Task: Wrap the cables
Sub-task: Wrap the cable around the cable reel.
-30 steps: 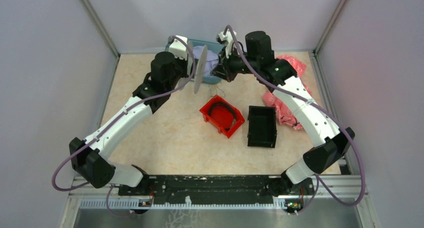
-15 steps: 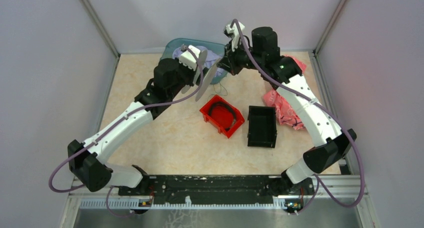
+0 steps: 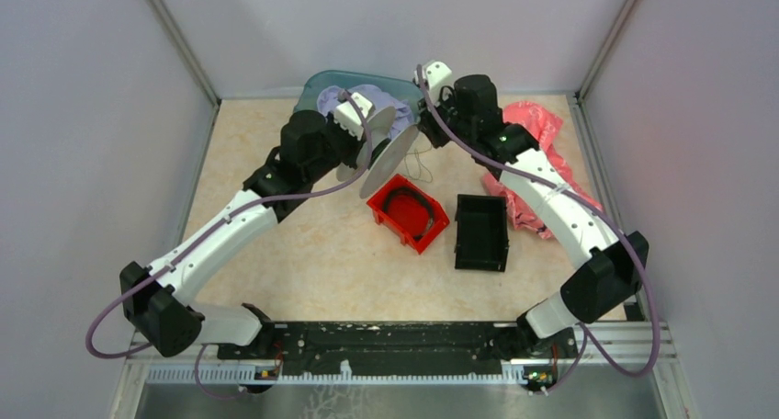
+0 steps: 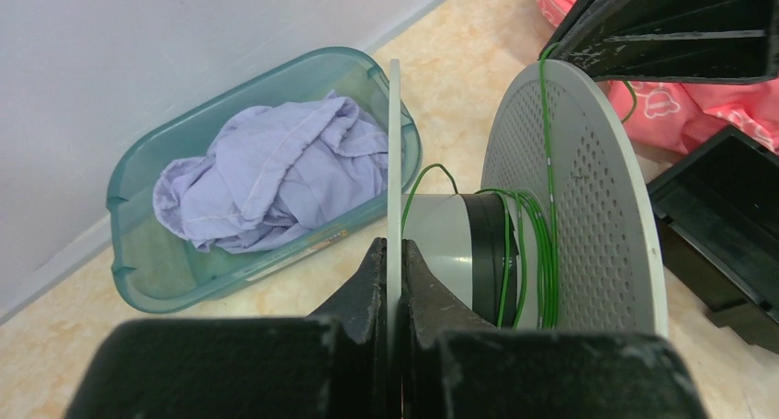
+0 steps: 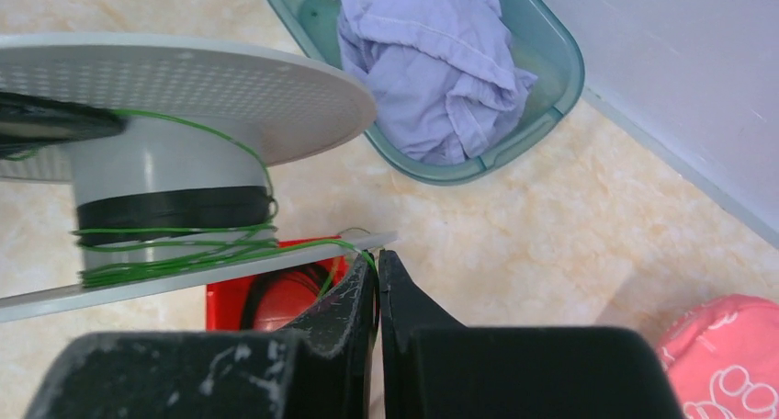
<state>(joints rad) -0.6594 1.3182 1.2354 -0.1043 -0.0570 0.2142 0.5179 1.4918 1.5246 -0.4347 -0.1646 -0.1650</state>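
Note:
My left gripper [image 4: 395, 246] is shut on the thin edge of one flange of the white spool [image 4: 588, 208], holding it above the table near the red bin. Thin green cable [image 4: 524, 244] is wound in several turns round the grey core, beside a black band. From those turns the green cable [image 5: 184, 249] runs over the flange edge into my right gripper [image 5: 378, 255], which is shut on it just beside the spool [image 5: 184, 88]. In the top view the spool [image 3: 390, 157] hangs tilted between left gripper [image 3: 370, 136] and right gripper [image 3: 424, 125].
A teal basin [image 3: 317, 81] with a lilac cloth stands at the back wall. The red bin [image 3: 409, 212] holds a black coil, and a black bin [image 3: 480, 232] lies to its right. A pink cloth [image 3: 542, 125] lies at the back right.
The left arm has swung the spool right and down toward the red bin, turning its face to the camera. The right gripper has moved right alongside it, still pinching the cable.

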